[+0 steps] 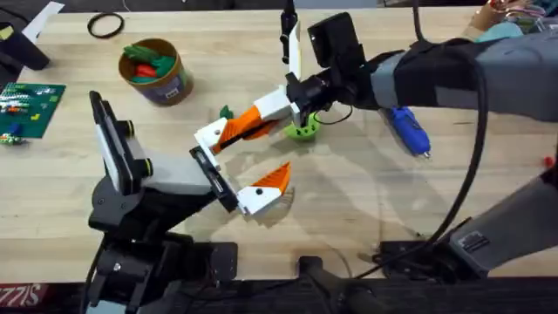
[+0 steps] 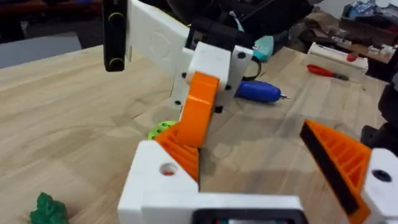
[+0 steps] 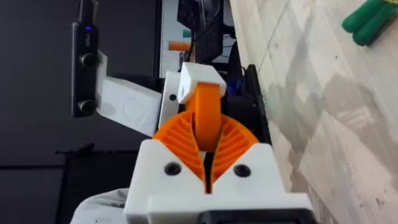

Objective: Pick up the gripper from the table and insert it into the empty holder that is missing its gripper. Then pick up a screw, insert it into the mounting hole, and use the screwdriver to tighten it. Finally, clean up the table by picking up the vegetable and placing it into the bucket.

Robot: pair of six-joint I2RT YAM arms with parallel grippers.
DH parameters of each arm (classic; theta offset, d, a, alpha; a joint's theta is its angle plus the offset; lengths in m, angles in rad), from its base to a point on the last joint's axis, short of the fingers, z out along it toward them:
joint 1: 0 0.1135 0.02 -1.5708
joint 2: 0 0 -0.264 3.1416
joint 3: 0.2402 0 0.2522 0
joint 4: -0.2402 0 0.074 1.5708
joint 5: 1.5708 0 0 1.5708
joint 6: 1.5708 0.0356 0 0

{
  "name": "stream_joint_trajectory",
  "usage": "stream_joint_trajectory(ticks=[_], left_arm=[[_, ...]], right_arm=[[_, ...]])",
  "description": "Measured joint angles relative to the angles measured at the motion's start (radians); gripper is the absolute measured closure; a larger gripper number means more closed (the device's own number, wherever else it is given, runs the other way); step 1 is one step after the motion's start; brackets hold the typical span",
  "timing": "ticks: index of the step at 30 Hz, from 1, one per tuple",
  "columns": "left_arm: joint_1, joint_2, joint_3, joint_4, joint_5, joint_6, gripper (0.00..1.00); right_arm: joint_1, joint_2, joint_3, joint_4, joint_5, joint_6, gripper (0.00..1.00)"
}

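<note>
My right gripper [image 1: 250, 124] [image 3: 205, 134] is shut on the gripper [image 1: 228, 133] [image 3: 205, 115], an orange ribbed wedge on a white base [image 2: 160, 182]. The base rests against the upper end of the holder [image 1: 209, 170] [image 3: 252, 93], the black jaw rail of my left arm; I cannot tell whether it is seated. My left gripper [image 1: 253, 159] [image 2: 267, 158] stands open, its own orange finger [image 1: 272, 181] [image 2: 342, 162] at the rail's other end. The blue screwdriver [image 1: 408, 129] [image 2: 258, 91] lies on the table [image 1: 366, 201] to the right. The brown bucket [image 1: 170, 87] holds green and red vegetables. A green vegetable [image 1: 226, 112] [image 2: 48, 208] lies beside the grippers. A screw is out of view.
A lime-green round part [image 1: 302, 131] [image 2: 163, 129] lies under the right wrist. The right wrist camera on its mount stands at the back. A green circuit board [image 1: 26, 105] and a black ring [image 1: 106, 26] lie far left. A red-handled tool [image 2: 326, 71] rests far right.
</note>
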Motion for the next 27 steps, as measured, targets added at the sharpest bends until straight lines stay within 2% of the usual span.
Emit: stream_joint_trajectory(ticks=[17,19,20,25,26,27], left_arm=[[0.000,0.000,0.000,0.000,0.000,-0.006,0.014],[0.000,0.000,0.000,0.000,0.000,-0.006,0.014],[0.000,0.000,0.000,0.000,0.002,-0.005,0.015],[-0.011,0.000,0.001,-0.004,0.050,0.004,0.014],[-0.015,0.000,0.001,-0.004,0.061,0.005,0.014],[-0.018,0.000,0.001,-0.005,0.071,0.006,0.014]], right_arm=[[0.002,0.000,0.000,0.000,0.004,0.005,0.993],[0.002,0.000,0.000,0.000,0.004,0.005,0.959],[0.002,0.000,0.000,-0.001,0.009,0.008,0.857],[0.048,0.014,-0.001,-0.005,0.067,0.004,0.101],[0.055,0.015,-0.001,-0.004,0.074,0.002,0.032],[0.059,0.016,-0.001,-0.005,0.079,0.003,0.015]])
